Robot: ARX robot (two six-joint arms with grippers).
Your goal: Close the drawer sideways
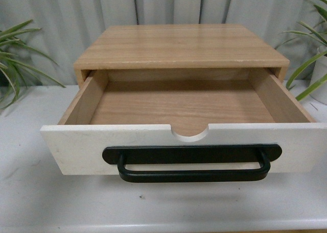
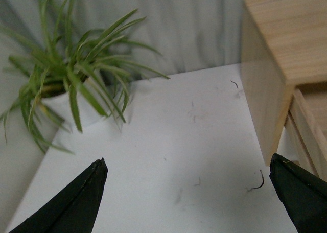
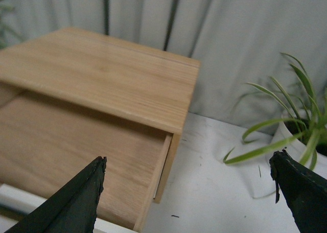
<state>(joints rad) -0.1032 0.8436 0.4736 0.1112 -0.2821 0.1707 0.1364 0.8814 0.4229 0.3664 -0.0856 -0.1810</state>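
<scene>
The wide, shallow white-fronted wooden drawer (image 1: 184, 115) stands pulled out, front crosswise. The right gripper (image 3: 188, 157) looks nearer than the left gripper (image 2: 188, 161) — both gape wide, empty.

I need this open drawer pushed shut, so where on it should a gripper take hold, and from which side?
Probably the black bar handle, which sits on the white front of the drawer, approached from the front. The bar runs level and stands off the front with a gap behind it, so jaws set above and below its middle could close around it.
</scene>
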